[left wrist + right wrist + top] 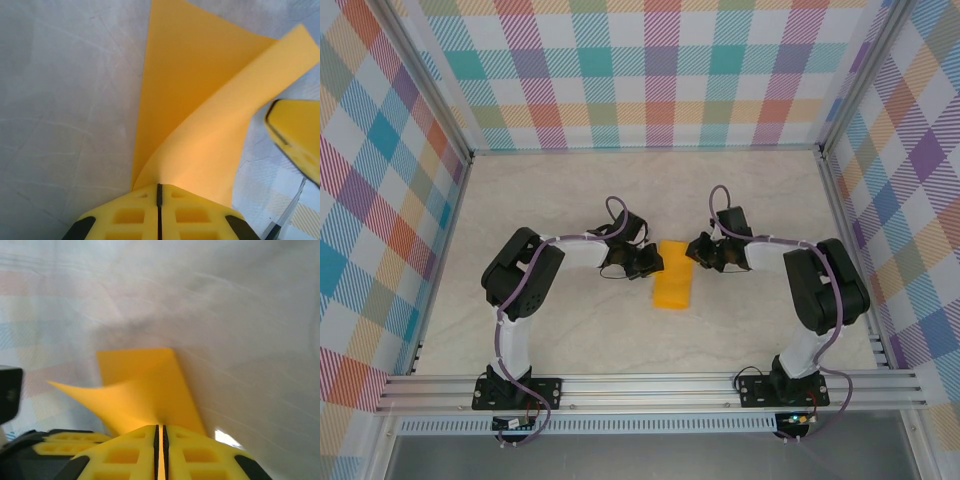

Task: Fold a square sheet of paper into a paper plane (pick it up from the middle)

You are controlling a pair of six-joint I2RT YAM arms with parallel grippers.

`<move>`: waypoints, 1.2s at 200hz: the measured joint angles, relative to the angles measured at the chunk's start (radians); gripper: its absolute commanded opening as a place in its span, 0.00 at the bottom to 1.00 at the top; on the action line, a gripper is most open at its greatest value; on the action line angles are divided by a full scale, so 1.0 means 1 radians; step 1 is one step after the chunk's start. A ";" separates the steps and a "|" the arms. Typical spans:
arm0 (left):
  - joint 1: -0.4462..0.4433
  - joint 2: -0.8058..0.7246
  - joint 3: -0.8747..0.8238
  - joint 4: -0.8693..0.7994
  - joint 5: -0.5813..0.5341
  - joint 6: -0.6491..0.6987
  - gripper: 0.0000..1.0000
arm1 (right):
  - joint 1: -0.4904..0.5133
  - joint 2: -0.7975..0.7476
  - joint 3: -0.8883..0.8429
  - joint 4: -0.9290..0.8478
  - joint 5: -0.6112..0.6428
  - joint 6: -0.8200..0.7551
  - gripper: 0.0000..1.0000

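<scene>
I'm mid-fold: left gripper [159, 186] pinches the square sheet of paper [673, 290] at ten o'clock, right gripper part open at two; next I'd press the crease.

Robot lab test cell, plaid backdrop walls [660, 70], aluminium frame rails [650, 385], marbled tabletop [570, 190]

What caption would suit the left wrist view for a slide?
Left gripper shut on the edge of a curling orange-yellow paper sheet.

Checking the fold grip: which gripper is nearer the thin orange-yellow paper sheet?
Left gripper: it pinches the orange-yellow paper sheet at its left edge; right gripper is part open at its right.
</scene>
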 measured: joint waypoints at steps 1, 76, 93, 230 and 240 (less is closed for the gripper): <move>0.000 0.000 0.000 0.000 0.000 0.000 0.07 | 0.001 0.001 0.004 0.000 0.000 0.000 0.13; 0.000 0.000 0.001 -0.003 0.000 0.001 0.07 | 0.003 0.113 0.081 0.009 0.019 0.003 0.12; 0.000 0.000 0.001 -0.003 0.000 0.003 0.06 | -0.007 0.117 0.086 0.008 0.030 0.003 0.12; 0.000 -0.001 -0.001 -0.002 -0.001 0.018 0.06 | 0.034 -0.124 0.014 -0.081 0.051 -0.002 0.12; 0.000 -0.001 -0.001 -0.002 -0.001 0.018 0.06 | 0.058 -0.132 -0.010 -0.077 0.028 0.006 0.12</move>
